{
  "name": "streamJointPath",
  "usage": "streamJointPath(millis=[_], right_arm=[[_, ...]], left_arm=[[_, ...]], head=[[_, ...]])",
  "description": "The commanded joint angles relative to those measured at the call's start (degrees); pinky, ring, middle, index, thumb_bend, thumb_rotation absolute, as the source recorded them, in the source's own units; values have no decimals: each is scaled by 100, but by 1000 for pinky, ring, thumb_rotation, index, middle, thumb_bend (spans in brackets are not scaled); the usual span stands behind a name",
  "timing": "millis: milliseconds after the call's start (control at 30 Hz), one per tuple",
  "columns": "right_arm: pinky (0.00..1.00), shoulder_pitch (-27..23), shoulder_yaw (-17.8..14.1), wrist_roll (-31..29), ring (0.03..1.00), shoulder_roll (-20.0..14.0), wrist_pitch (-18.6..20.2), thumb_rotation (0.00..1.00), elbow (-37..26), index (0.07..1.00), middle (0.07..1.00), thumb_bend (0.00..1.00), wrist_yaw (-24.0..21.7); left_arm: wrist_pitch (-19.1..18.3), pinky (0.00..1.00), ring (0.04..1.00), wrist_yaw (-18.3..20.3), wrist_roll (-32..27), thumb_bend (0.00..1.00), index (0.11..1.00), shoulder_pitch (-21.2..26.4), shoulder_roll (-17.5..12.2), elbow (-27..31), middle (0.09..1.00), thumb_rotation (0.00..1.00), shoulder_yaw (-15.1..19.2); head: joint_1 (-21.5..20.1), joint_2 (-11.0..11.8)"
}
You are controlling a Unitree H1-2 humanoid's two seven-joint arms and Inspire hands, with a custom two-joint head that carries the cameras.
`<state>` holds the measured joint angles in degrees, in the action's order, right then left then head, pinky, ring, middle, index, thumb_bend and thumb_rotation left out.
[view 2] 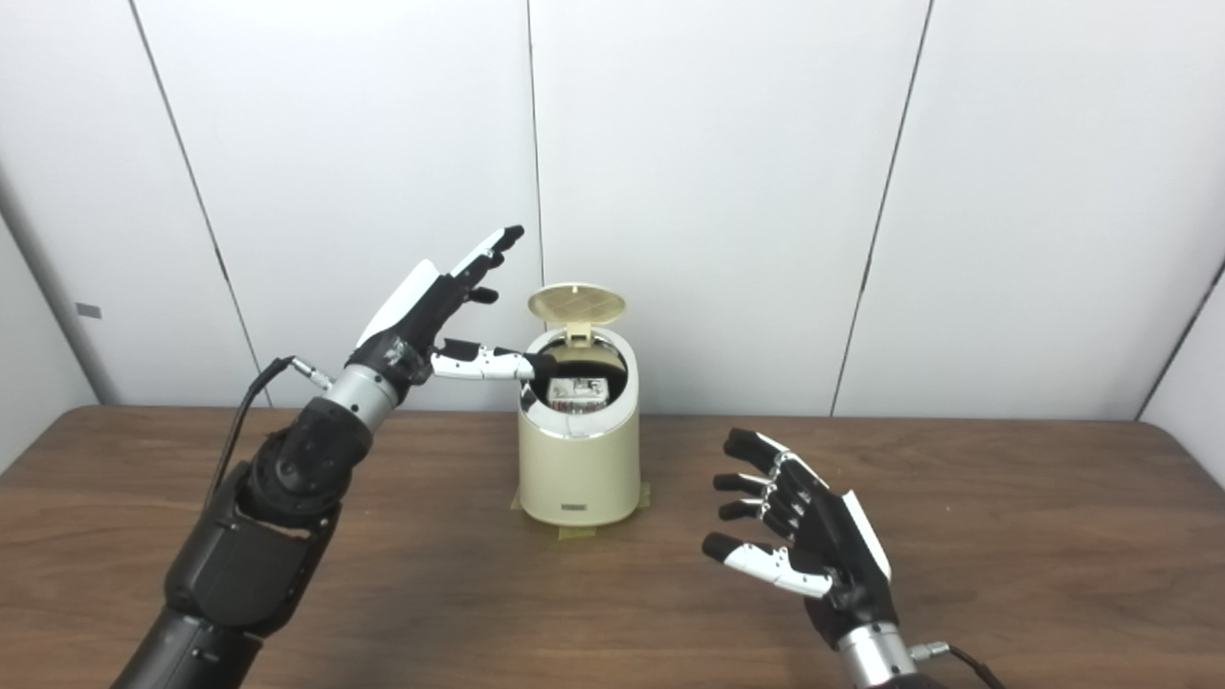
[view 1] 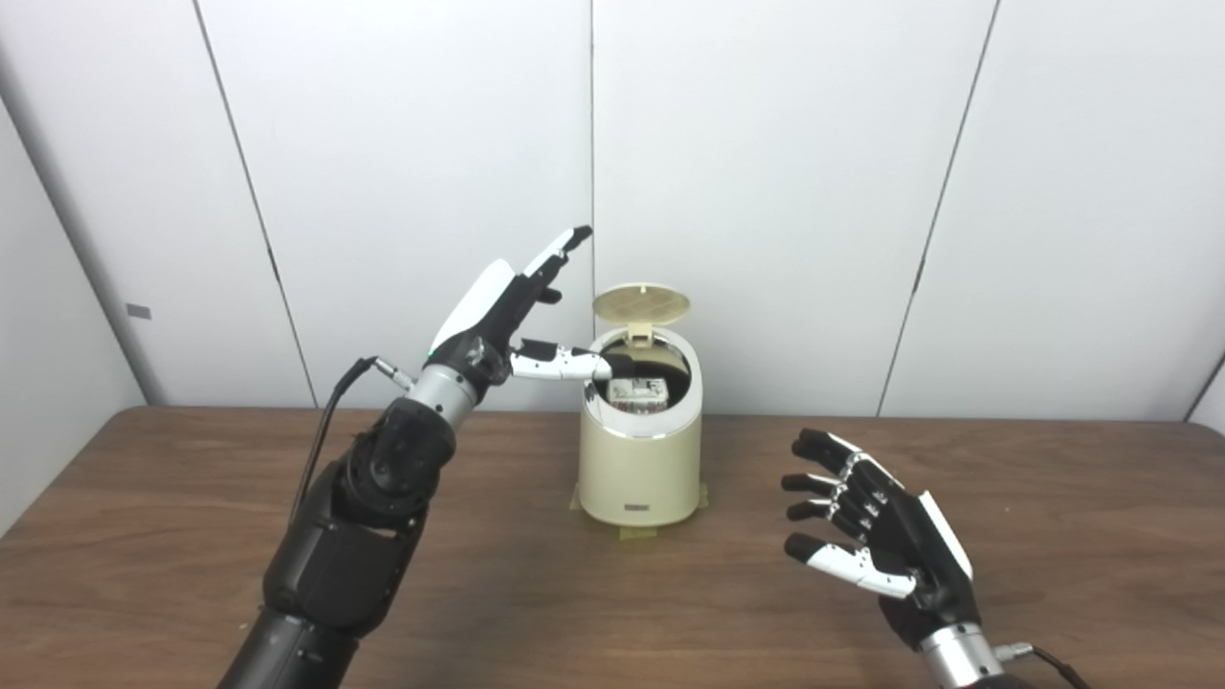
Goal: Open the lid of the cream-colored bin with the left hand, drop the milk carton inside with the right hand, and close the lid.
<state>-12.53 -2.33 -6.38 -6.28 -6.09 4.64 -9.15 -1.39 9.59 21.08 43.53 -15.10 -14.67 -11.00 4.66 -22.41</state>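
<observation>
Cream-colored bin (view 1: 639, 459) stands upright at table centre, toward the far edge of the wooden table (view 1: 1053, 536), on a patch of olive tape (view 1: 636, 531) whose corners show at its base. Lid (view 1: 640, 303) is swung up on its rear hinge, standing roughly upright w/ its ribbed underside facing the cameras; opening fully exposed. Milk carton (view 1: 639, 393) lies inside the bin, seen through the opening as a pale printed box just below the rim; its top face and front side show. Left hand (view 1: 502, 311) is raised above table level, to the left of the bin, palm side turned right; fingers (view 1: 560, 247) extended and slightly apart, pointing up and to the far right, gripping nothing. Thumb (view 1: 565, 363) reaches out horizontally, its dark tip at the left rim of the opening; actual contact w/ rim cannot be told. Right hand (view 2: 813, 536) sits low over the near right of the table, well apart from the bin, palm toward the left, fingers spread and a little curled, empty. It hangs clear of the table. Black cable (view 1: 330, 411) runs from the left wrist down along the forearm. Backdrop: white wall panels (view 1: 766, 144).
</observation>
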Motion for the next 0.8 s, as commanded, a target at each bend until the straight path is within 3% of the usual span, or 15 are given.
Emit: streamJointPath(millis=[0, 167, 467, 767], right_arm=[[578, -150, -1, -76, 699, 23, -134, 250, -193, 785, 820, 724, 9], [539, -148, 5, 28, 690, 71, -135, 275, -171, 782, 828, 729, 84], [501, -186, 31, 134, 651, 84, -328, 355, -5, 773, 817, 752, 98], [494, -154, 45, 113, 654, 153, -283, 330, -49, 762, 817, 712, 141]], left_arm=[[16, 875, 976, 85, 185, 1000, 977, 521, -91, -13, 983, 392, -113], [-167, 991, 1000, 431, 397, 1000, 929, 648, -201, -133, 967, 407, -399], [-104, 1000, 1000, 435, 664, 1000, 871, 684, -156, -396, 919, 384, -575], [-155, 1000, 1000, 630, 672, 1000, 853, 533, -235, -246, 906, 393, -593]], head=[[2, 4], [-46, 11], [-112, 71], [-190, 44]])
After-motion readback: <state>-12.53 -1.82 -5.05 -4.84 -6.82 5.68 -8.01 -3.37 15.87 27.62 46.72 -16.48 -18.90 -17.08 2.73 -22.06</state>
